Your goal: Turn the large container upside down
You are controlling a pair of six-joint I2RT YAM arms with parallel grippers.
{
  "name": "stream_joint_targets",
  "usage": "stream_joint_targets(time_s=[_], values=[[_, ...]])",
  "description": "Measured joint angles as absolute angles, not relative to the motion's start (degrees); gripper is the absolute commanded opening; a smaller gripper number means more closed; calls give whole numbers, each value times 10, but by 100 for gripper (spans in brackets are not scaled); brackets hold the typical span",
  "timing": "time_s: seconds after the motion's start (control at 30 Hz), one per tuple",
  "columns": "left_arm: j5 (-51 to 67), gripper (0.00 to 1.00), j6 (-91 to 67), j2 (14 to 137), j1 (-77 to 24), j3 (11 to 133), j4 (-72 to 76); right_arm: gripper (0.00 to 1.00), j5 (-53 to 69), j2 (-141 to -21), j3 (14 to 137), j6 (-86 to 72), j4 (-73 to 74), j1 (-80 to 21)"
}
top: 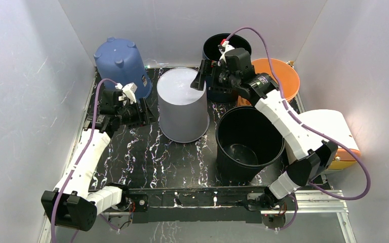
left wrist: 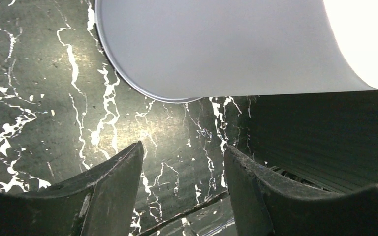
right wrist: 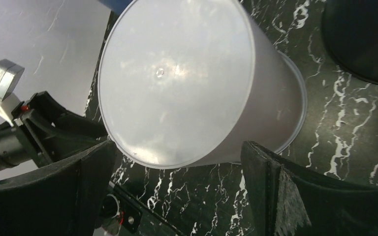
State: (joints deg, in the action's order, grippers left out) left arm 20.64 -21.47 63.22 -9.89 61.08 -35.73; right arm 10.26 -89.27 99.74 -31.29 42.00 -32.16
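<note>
The large grey container (top: 182, 104) stands upside down in the middle of the black marbled mat (top: 147, 157), flat base up and rim on the mat. My left gripper (top: 146, 112) sits just left of its wall, open, with nothing between the fingers. In the left wrist view the grey container (left wrist: 226, 49) lies ahead of the left gripper (left wrist: 183, 152), apart from it. My right gripper (top: 202, 76) hovers at its back right edge, wide open. In the right wrist view the grey container's base (right wrist: 177, 78) shows beyond the empty right gripper (right wrist: 177, 152).
A big black bucket (top: 248, 142) stands upright right of the grey one. A blue bucket (top: 121, 63) sits upside down at the back left. A dark container (top: 226, 48) and an orange one (top: 281, 76) stand at the back right. White walls enclose the mat.
</note>
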Motion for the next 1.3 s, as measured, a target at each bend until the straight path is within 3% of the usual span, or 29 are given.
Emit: stream_joint_targets(time_s=[0.4,0.87,1.13,1.3], values=[[249,61,-243,632,-127,611,-329,98,-15,-840,988,-313,419,-321],[180,61,-297,659,-337,611,-259,98,-63,-827,968,-322,416,-321],[115,63,-305,781,-478,646,-182,98,-96,-811,948,-332,416,-321],[102,65,-301,849,-494,653,-143,98,-126,-779,945,-331,414,-321]])
